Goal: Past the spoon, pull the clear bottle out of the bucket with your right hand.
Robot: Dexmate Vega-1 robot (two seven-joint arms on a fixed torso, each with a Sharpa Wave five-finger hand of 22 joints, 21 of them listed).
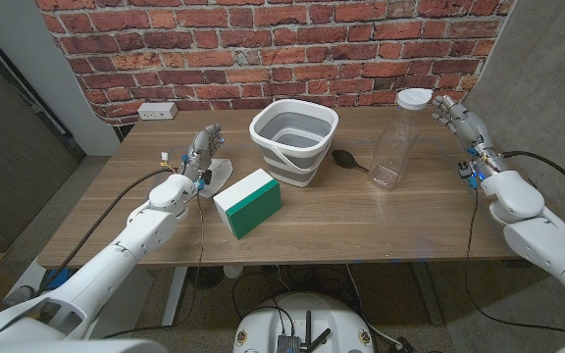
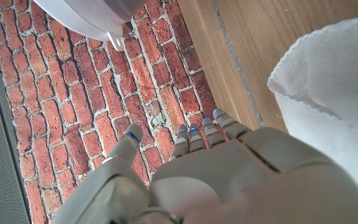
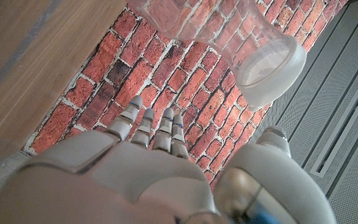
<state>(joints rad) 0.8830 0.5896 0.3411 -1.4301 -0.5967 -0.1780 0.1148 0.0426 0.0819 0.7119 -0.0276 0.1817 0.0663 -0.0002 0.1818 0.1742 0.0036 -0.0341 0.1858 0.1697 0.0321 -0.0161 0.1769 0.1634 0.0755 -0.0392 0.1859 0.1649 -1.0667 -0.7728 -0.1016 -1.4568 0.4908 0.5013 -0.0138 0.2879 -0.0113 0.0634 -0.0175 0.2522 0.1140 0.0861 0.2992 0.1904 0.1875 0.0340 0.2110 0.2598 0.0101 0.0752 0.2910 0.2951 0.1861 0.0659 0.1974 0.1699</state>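
Nearest us lies a green box (image 1: 247,202) with a white top, left of centre on the table (image 1: 361,221). Just beyond it to the left our left hand (image 1: 202,150) stands over a white cloth (image 1: 220,175), holding nothing, fingers loosely apart. Further back at the middle sits the bucket (image 1: 294,140), grey inside with a white rim, and we see nothing in it. To its right a small dark thing (image 1: 344,158) lies on the wood; it may be the spoon, but we cannot tell.

The bottle (image 1: 395,139) stands upright on the table, right of the bucket and well outside it, white cap on. Our right hand (image 1: 458,120) hovers just right of it, fingers spread, gripping nothing and not touching it.

We judge the pull-out done and the release made. What is left, as we read it, is to draw the right hand away without knocking the bottle.
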